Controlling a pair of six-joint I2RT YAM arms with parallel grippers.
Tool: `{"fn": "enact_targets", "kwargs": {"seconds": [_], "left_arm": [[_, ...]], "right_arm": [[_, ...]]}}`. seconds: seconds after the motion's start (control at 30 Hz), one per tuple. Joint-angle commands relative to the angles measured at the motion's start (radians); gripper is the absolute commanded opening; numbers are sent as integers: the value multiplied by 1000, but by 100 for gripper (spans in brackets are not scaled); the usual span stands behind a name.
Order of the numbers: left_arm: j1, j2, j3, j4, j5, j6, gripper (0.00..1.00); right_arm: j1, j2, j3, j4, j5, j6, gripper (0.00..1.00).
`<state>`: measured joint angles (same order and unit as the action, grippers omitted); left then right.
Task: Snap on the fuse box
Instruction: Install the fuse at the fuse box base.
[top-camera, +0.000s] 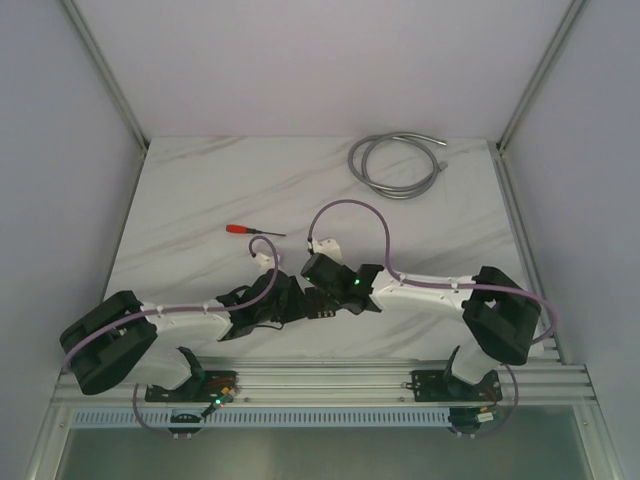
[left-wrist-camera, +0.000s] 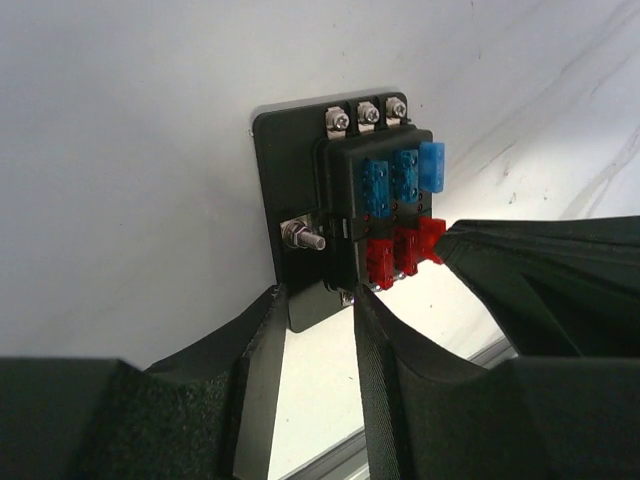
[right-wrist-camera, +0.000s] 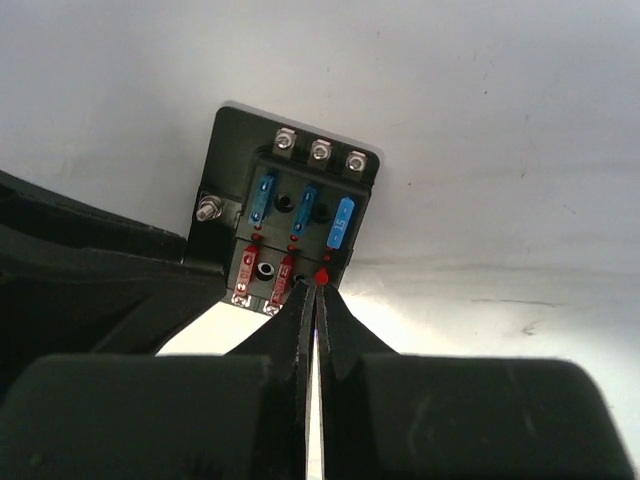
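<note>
The fuse box (left-wrist-camera: 375, 215) is a black block on a black plate, flat on the white marble table, with blue fuses in its far row and red ones in its near row. In the overhead view the fuse box (top-camera: 321, 312) lies between both wrists. My left gripper (left-wrist-camera: 318, 295) straddles the plate's near end, its pads closing on both edges. My right gripper (right-wrist-camera: 320, 285) is shut, its tips touching the outermost red fuse (right-wrist-camera: 322, 272). That red fuse (left-wrist-camera: 431, 238) stands higher than its two neighbours. From the left wrist view the right gripper (left-wrist-camera: 447, 245) enters from the right.
A red-handled screwdriver (top-camera: 244, 230) lies on the table behind the arms. A coiled grey cable (top-camera: 394, 162) rests at the back right. The aluminium rail (top-camera: 330, 380) runs along the near edge, close to the fuse box.
</note>
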<state>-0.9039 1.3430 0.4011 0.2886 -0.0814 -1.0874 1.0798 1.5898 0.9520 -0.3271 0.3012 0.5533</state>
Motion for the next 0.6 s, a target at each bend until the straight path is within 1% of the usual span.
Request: {"fn": "enact_targets", "kwargs": {"seconds": [0.0,0.07,0.27,0.57], "left_arm": [[-11,15,14,32,6,-20,41],[-13,13,10,34,5,-26,41],[-15,13,-1,43,1,-35,39],[-16,16,-8,47,-3,-42,38]], "right_arm": [[1,54,13,-62,-19,25,2],[0,69,11,-71,-33,26,0],[0,107,-15,-103,-48,27,0],[1,94,-90,-140,-71,34,0]]}}
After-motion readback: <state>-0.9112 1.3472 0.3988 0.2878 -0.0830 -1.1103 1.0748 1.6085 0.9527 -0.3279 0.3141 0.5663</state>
